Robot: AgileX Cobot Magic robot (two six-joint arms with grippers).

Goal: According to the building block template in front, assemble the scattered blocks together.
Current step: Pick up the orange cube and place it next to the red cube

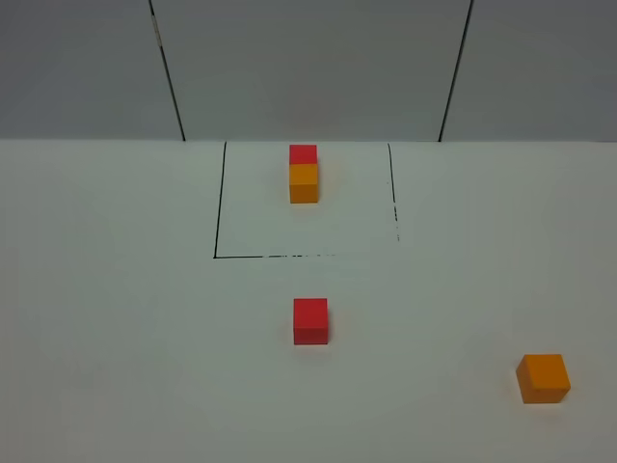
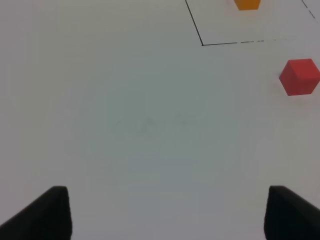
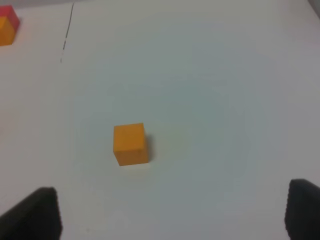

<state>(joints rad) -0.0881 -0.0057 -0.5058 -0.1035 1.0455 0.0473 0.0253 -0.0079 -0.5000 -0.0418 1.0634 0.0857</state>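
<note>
The building block template [image 1: 304, 174], a small red cube joined to a small orange cube, sits at the back inside a thin black-line square [image 1: 219, 212]. One scattered block, the red cube [image 1: 310, 320], lies in front of the square; it also shows in the left wrist view [image 2: 300, 76]. The other, the orange cube [image 1: 543, 377], lies at the front right, also in the right wrist view [image 3: 130, 144]. My left gripper [image 2: 167, 212] is open and empty, well short of the red cube. My right gripper [image 3: 172, 210] is open and empty, short of the orange cube. Neither gripper shows in the exterior high view.
The table [image 1: 116, 338] is plain white. A grey wall with two dark seams [image 1: 166, 68] stands behind it. The template's orange cube shows in the left wrist view [image 2: 247, 4], and the template in the right wrist view [image 3: 7, 25].
</note>
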